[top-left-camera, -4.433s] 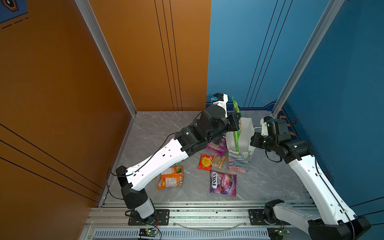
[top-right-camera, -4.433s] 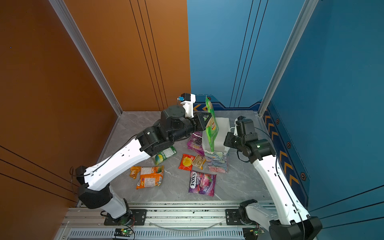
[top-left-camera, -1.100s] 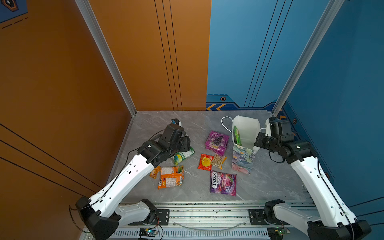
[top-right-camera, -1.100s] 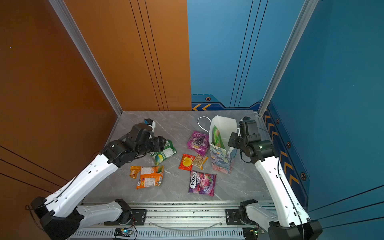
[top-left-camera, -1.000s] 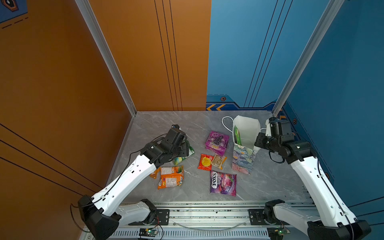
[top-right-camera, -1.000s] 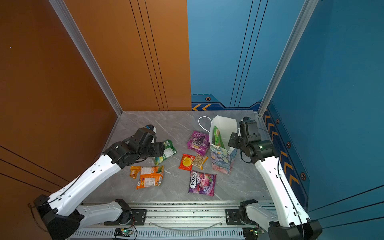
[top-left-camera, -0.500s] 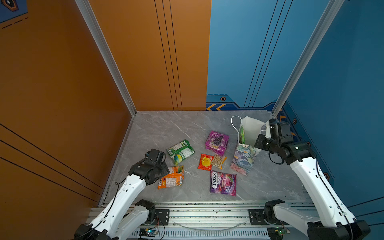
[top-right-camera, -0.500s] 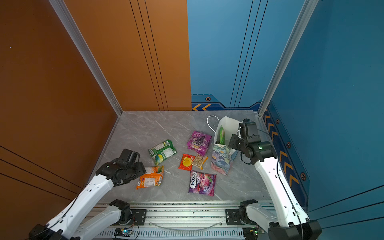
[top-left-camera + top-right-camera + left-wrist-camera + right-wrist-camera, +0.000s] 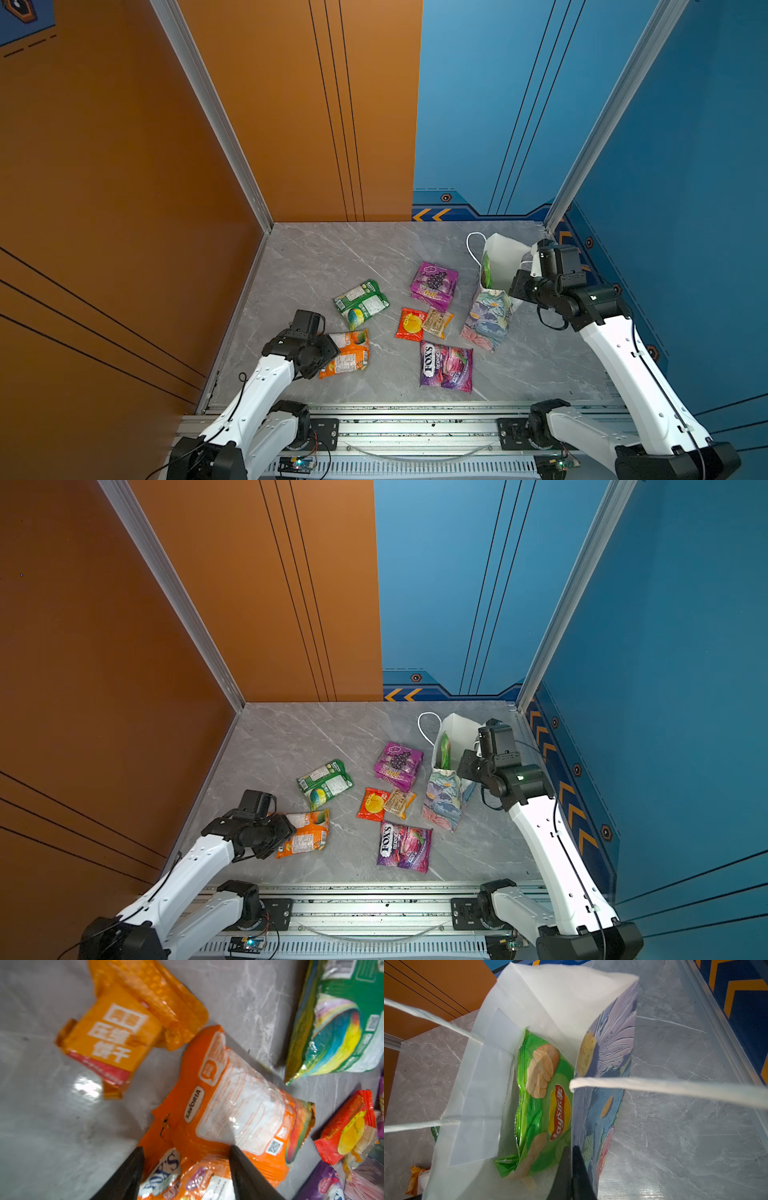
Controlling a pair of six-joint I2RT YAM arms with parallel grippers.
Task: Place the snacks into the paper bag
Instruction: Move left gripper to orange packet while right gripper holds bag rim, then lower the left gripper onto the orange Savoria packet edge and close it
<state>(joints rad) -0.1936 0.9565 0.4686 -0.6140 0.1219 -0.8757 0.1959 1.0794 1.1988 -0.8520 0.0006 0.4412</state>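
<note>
The orange Savoria packet (image 9: pixel 348 353) lies flat on the desk (image 9: pixel 332 257) in the lower left of both top views, directly under the left hand (image 9: pixel 185 1153). In the left wrist view the two dark fingers (image 9: pixel 133 1169) stand apart, one on each side of the packet's near end. The hand is open and not clamped on anything. A smaller orange biscuit packet (image 9: pixel 110 1043) lies just beside it, outside the fingers.

The left arm is plainly the nearer one. The right hand (image 9: pixel 571 1159) is pinched shut on the rim of the paper bag (image 9: pixel 488 316), holding its mouth open at the right of the frame. The bag leans slightly and already holds the green Lay's chip bag (image 9: pixel 542 1095).

From the left hand the bag lies well apart, to the right and a little up the frame. The green packet (image 9: pixel 361 303), the red packet (image 9: pixel 410 325), the tan bar (image 9: pixel 437 323) and two purple packets (image 9: pixel 434 280) lie between. I judge the next move to be a closing of the fingers and a lift high enough to clear them.
</note>
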